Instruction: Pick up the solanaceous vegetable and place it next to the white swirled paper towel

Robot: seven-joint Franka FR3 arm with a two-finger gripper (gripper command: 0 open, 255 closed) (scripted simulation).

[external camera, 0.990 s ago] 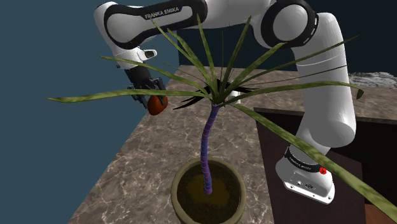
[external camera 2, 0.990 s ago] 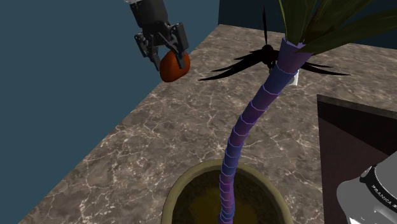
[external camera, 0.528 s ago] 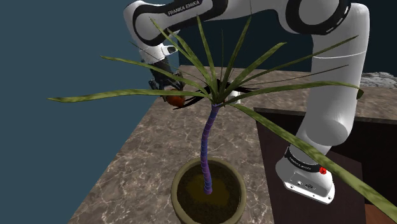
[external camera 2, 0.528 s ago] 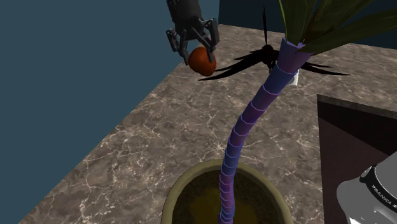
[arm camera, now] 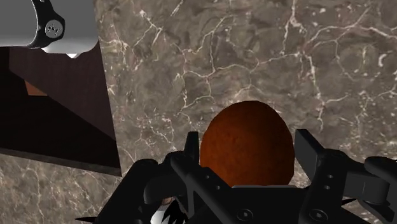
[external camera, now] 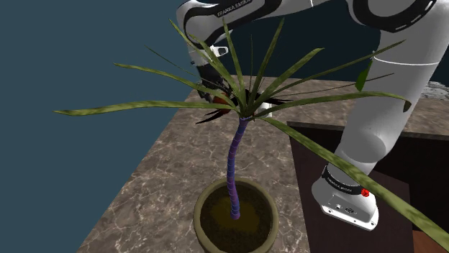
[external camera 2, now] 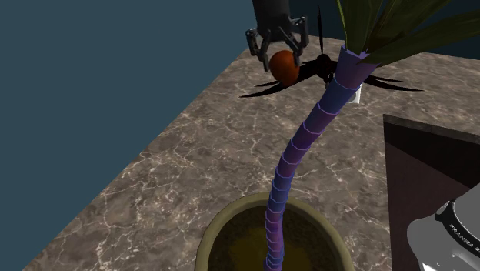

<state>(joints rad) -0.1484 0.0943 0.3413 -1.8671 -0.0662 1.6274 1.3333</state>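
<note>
your gripper (external camera 2: 281, 55) clasps the red-orange tomato (arm camera: 247, 145). it hangs above the marble counter (external camera 2: 192, 154), near the purple plant stem (external camera 2: 306, 142).

Biggest thing in the way is the potted plant (external camera: 232, 162). Its long leaves (external camera: 144, 106) fan out wide over the marble counter (external camera 2: 196, 154), and the gripper (external camera 2: 281, 55) clamping the red-orange vegetable (external camera 2: 285, 68) hangs right at the edge of that crown, near the purple trunk (external camera 2: 304, 142). There's bare counter toward the blue wall (external camera 2: 92, 92). The dark box (external camera 2: 431, 169) walls off the plant's other side.
</note>
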